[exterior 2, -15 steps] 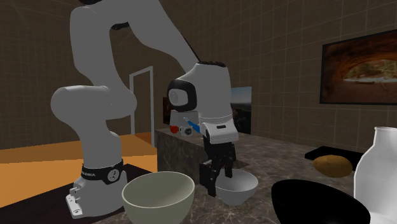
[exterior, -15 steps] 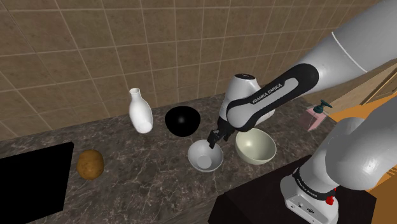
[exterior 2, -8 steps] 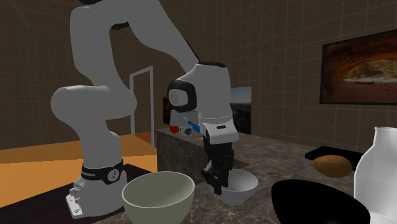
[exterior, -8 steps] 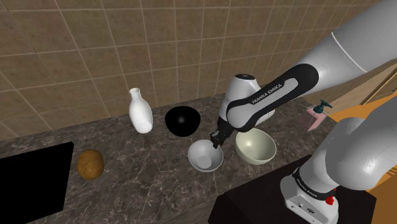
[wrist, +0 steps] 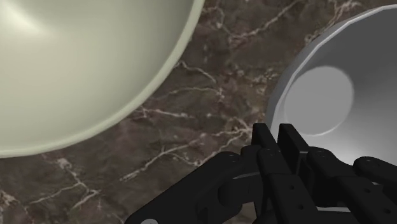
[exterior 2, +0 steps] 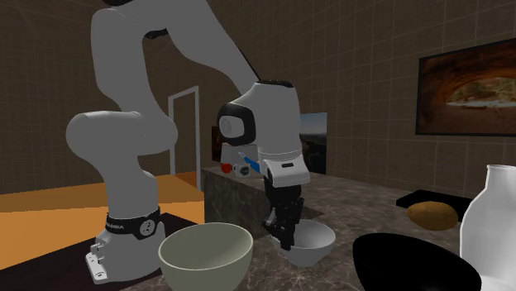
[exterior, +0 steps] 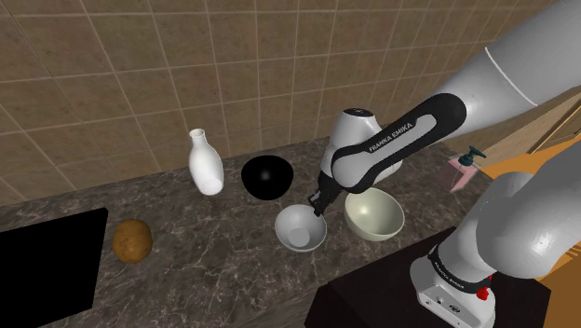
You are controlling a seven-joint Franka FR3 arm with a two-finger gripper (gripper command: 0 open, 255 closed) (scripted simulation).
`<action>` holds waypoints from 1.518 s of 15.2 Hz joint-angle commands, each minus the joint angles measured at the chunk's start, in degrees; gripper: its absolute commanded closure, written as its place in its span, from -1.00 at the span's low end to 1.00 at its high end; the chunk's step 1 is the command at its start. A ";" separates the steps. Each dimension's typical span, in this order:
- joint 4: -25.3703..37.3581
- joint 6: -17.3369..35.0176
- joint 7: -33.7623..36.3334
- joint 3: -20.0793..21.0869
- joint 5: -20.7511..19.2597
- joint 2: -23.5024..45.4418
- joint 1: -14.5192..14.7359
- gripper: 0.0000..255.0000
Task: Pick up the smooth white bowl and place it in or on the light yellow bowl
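Dark brown marble countertop (exterior: 214, 252) runs below a tan tiled wall in the shoulder view. On it, from that view's left, sit a flat black panel (exterior: 47, 266), a brown rounded lump (exterior: 132, 240), a white vase (exterior: 205, 164) and a black bowl (exterior: 267, 176). Nearer the camera a white bowl (exterior: 300, 230) stands upright, with a light yellow bowl (exterior: 374, 215) just beside it on that view's right, the two apart. The arm bends down so that the black gripper (exterior: 317, 207) meets the white bowl's rim on the side facing the yellow one.

Seen low across the counter in the second exterior view, the gripper (exterior 2: 285, 240) points down onto the near rim of the white bowl (exterior 2: 312, 241). The light yellow bowl (exterior 2: 207, 255) sits in front on that view's left. The black bowl (exterior 2: 409, 264) and white vase (exterior 2: 496, 223) crowd its lower right, and the brown rounded lump (exterior 2: 432, 214) lies farther back. A framed picture (exterior 2: 467, 87) hangs on the far wall.

From the wrist view, the two black fingers (wrist: 264, 149) stand close together, clamped on the rim of the white bowl (wrist: 337, 95), one inside and one outside. The light yellow bowl (wrist: 83, 63) lies across a strip of bare marble.
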 commanded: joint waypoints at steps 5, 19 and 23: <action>0.46 -5.18 1.98 -0.03 -1.96 -4.78 -0.67 1.00; 4.09 -19.34 5.75 -0.65 -5.64 -15.47 -2.04 1.00; 5.68 -23.16 6.57 -0.94 -6.43 -17.75 -2.32 1.00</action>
